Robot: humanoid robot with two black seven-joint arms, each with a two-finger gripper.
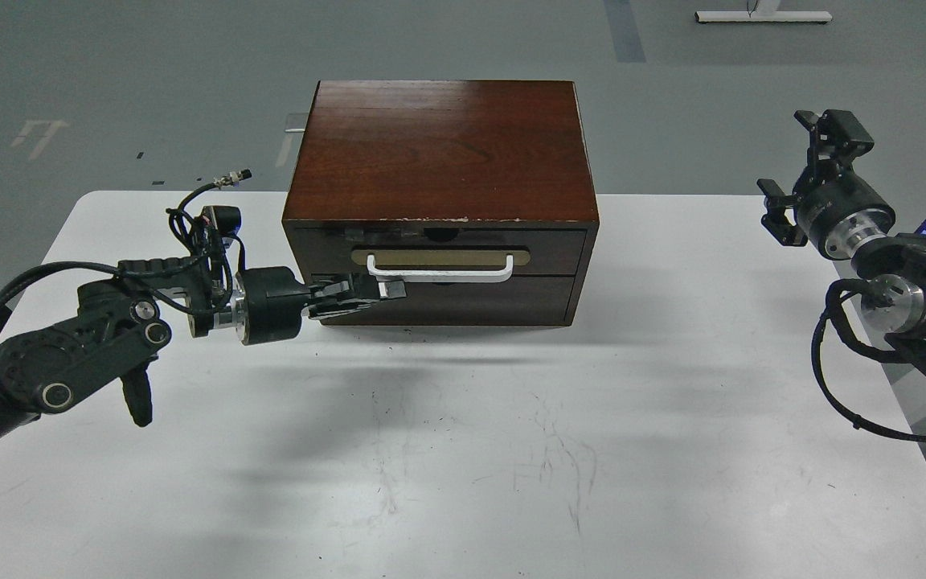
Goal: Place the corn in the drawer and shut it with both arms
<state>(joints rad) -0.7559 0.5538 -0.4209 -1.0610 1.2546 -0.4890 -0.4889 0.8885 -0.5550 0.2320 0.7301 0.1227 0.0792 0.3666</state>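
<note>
The drawer point(439, 251) is pushed in, its dark reddish-brown front flush with the cabinet point(439, 145). Its tan plate and white bar handle point(439, 272) face me. The corn is hidden; none shows in this view. My left gripper point(389, 291) reaches in from the left with its fingers together. Its tips are at the cabinet front just under the left end of the handle. My right gripper point(829, 129) is raised far to the right, above the table's back right part and well apart from the cabinet, with its fingers spread and empty.
The cabinet stands at the back middle of the white table point(471, 450). A plain lower panel point(463, 299) sits under the drawer. The right arm's wrist and cables point(889, 297) hang over the table's right edge.
</note>
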